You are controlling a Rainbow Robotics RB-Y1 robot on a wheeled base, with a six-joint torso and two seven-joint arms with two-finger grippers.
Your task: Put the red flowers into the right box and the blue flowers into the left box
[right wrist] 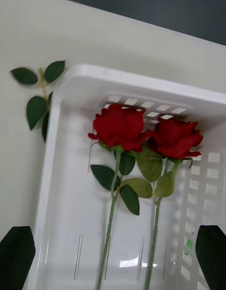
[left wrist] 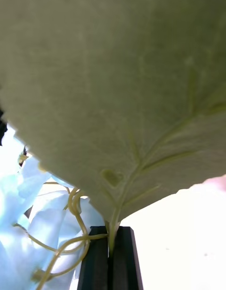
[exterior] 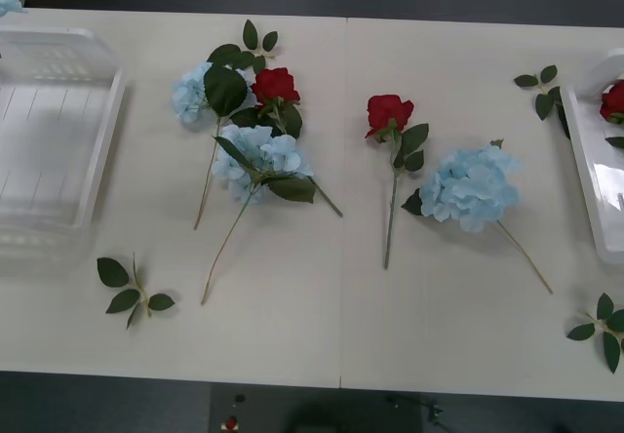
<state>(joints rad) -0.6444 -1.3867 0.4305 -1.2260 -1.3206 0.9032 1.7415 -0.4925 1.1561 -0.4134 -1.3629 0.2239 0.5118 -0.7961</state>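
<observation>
The right gripper (right wrist: 113, 257), its black fingers spread wide, hangs over the right box (right wrist: 141, 85), where two red flowers (right wrist: 120, 127) lie side by side. The left gripper (left wrist: 111, 259) pinches the stem of a blue flower (left wrist: 28, 224), a big leaf (left wrist: 113, 92) pressed against its camera. On the table (exterior: 322, 335), three blue flowers (exterior: 473, 187) and two roses (exterior: 388, 113) lie between the boxes, the left box (exterior: 102, 121) at the far left; no writing is legible.

Front cam overhead; wrist cams close; right box (exterior: 591, 175) shared.
</observation>
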